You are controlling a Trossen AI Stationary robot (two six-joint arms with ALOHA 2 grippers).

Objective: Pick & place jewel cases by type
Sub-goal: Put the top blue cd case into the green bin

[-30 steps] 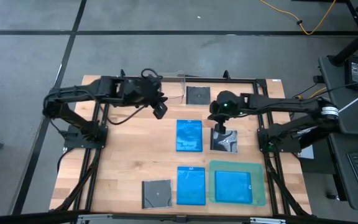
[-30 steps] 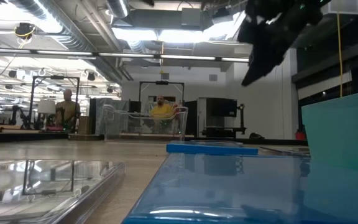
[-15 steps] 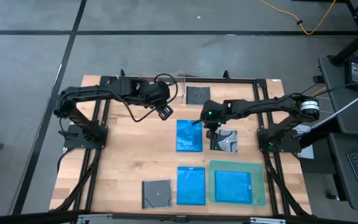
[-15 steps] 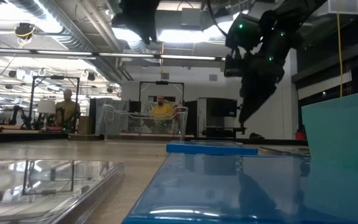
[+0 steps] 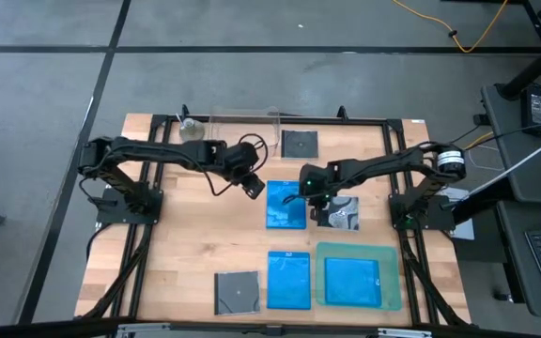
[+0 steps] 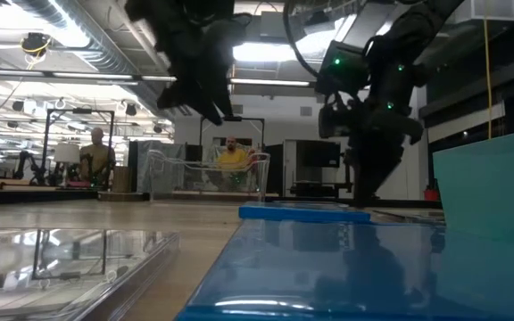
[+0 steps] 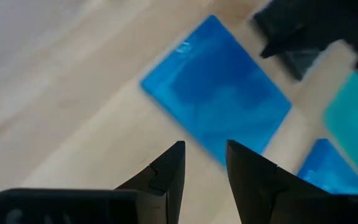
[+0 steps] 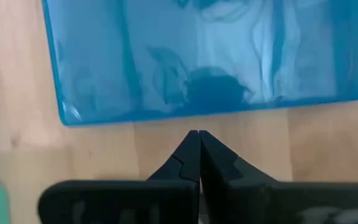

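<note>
Hovering right gripper (image 8: pixel 198 138), fingers pressed together on nothing, tips over bare wood just short of the middle blue case (image 8: pixel 204 56) edge | left gripper (image 7: pixel 202 158) fingers parted, empty, same case (image 7: pixel 219 102) just ahead of its tips | patterned case (image 5: pixel 344 213) beside right gripper | other cases well apart.

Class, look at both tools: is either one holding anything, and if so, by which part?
Nothing is held. The right tool is shut and empty beside the blue case; the left tool is open above the table.
</note>
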